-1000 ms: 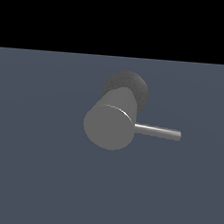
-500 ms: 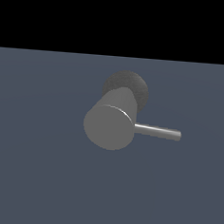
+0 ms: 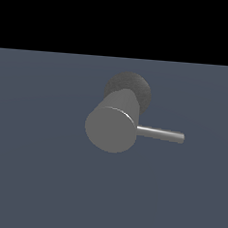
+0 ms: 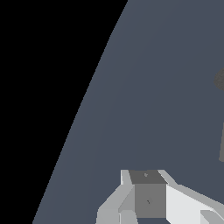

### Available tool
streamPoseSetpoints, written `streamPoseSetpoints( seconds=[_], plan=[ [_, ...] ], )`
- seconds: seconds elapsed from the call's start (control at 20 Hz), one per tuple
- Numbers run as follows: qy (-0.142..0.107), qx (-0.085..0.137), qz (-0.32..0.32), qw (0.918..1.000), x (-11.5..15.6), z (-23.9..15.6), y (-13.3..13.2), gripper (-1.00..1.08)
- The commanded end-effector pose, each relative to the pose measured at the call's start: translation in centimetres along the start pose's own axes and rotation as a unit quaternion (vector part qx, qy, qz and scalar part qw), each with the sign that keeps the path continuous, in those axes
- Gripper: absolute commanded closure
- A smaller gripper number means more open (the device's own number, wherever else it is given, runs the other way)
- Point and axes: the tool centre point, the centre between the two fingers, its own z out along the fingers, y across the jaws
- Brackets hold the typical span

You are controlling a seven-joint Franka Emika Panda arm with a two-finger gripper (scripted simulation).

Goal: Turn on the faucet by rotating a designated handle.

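Note:
In the exterior view the faucet (image 3: pixel 112 128) is a thick matte grey cylinder with its flat round end toward the camera, on a darker rough rounded base (image 3: pixel 137 86). The handle (image 3: pixel 160 134), a thin shiny metal rod, sticks out toward the exterior view's right. No gripper shows in that view. In the wrist view my gripper (image 4: pixel 146 175) appears as a white and grey clump with no gap between the fingers and nothing held. It is well apart from the faucet (image 4: pixel 222 148), which only peeks in at the picture's edge. The handle is hidden in the wrist view.
A plain blue-grey floor (image 3: pixel 43 178) lies all around the faucet. Beyond its far edge everything is black. The wrist view shows the same floor (image 4: pixel 153 87) and the black area past its edge.

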Motion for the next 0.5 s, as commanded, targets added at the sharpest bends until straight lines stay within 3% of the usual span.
streamPoseSetpoints(
  seconds=[0.0,0.2,0.45],
  plan=[
    [0.030,0.050,0.005,0.9983,0.8,-1.3,0.1,1.08],
    [0.079,0.125,0.018,0.9889,2.1,-3.6,0.8,1.08],
    [0.140,0.213,0.042,0.9661,3.6,-6.4,2.5,1.08]
  ],
)
